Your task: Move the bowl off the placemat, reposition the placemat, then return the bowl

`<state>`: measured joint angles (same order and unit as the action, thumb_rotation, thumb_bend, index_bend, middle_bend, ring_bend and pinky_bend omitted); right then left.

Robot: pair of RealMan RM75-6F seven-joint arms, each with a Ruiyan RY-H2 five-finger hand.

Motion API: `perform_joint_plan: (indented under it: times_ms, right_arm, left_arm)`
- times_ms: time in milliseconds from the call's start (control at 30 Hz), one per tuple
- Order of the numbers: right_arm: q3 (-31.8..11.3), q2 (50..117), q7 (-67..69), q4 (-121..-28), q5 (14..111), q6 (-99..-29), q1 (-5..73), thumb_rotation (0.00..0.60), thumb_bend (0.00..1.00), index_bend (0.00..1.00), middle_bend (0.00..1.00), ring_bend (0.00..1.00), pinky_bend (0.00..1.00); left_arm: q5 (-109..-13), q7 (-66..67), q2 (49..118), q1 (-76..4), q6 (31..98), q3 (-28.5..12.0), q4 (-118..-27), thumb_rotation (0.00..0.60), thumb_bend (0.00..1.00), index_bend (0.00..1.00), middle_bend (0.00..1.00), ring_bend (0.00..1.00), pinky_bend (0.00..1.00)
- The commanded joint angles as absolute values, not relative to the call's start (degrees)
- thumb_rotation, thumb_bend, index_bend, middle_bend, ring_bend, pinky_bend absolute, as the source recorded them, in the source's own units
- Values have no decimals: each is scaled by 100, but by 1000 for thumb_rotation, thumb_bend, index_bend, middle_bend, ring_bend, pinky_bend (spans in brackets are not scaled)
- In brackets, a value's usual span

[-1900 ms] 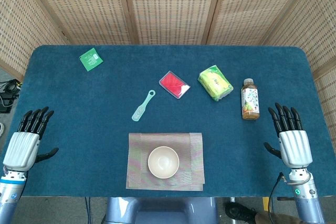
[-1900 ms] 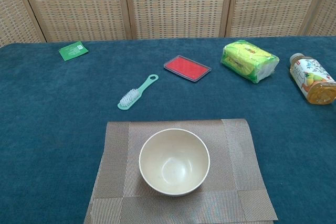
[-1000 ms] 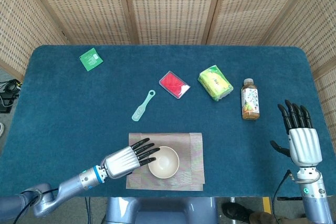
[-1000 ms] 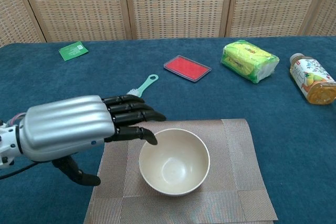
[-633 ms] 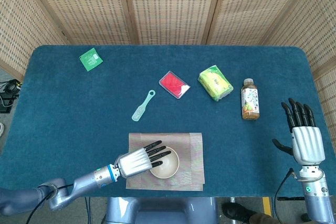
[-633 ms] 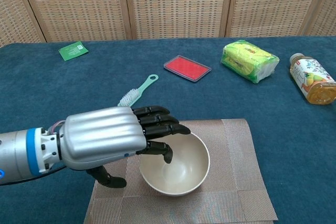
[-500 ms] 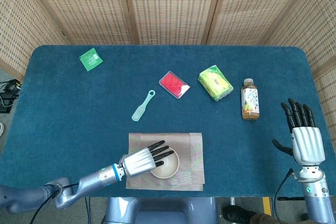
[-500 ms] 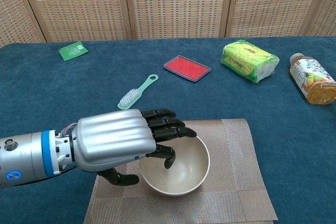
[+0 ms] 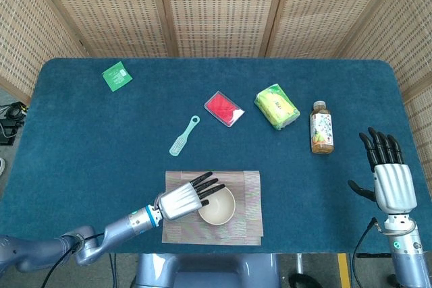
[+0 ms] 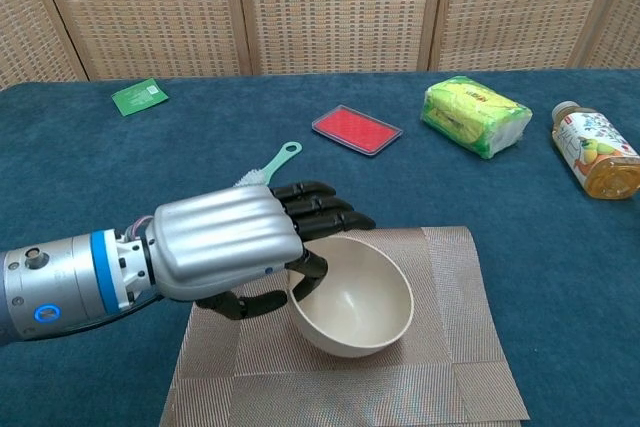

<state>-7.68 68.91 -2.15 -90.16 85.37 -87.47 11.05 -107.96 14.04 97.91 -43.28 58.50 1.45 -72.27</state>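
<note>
Left hand (image 10: 235, 247): your fingers (image 10: 330, 205) reach over the near-left rim of the bowl (image 10: 352, 297) with the thumb under its outer wall, so you are pinching the rim. The bowl sits tilted over the middle of the placemat (image 10: 455, 327), apparently lifted at its left side.

Risk: a rim pinch on a smooth, rounded bowl is a thin hold. If you swing it sideways fast it may pivot out of the fingers and drop back onto the placemat, or roll toward the counter (image 9: 88, 139) edge nearest you. If the base is dragging, it could pull the placemat askew.

Change: about two seconds ago this hand hovered open at the counter's left edge, far from the placemat. It has since crossed over, dipped its fingers into the bowl, and tipped it a little to the right.

Right hand (image 9: 387, 177): well right of the placemat, fingers spread and straight, holding nothing. It has barely moved.
</note>
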Motion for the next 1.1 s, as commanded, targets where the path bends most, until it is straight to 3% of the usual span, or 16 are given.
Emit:
perform_joint_plan:
  times_ms: [33,367,600,833,1100]
  right_arm:
    - [-766,6889,-221,-9027,8552,-8751,1099,600,0,23,0,0,0]
    - [-730,6887,-245,-9081,8651,-8746,1086,600,0,25,0,0,0]
    - [-699,6896,-298,-9130,8738,-8768,1071,600,0,25,0,0,0]
    - [-673,6949,-407,-9142,8770,-8687,1101,600,0,29,0,0,0]
    - [-666,7015,-497,-9109,8736,-8578,1132,600,0,32,0,0,0]
  left_arm:
    - [-10652,1370,9661,-4320,6026,-18,-7268,600,519,622,0,0,0]
    - [-9886,1073,9016,-4137,6458,-581,-7188,600,520,631,0,0,0]
    - [-8883,103,8696,-3882,6426,-1006,-6347,600,520,637,0,0,0]
    - [-8061,-726,8929,-3763,5979,-1222,-5039,600,520,637,0,0,0]
    - [-7501,-1261,9653,-3888,5106,-1276,-3353,600,520,640,0,0,0]
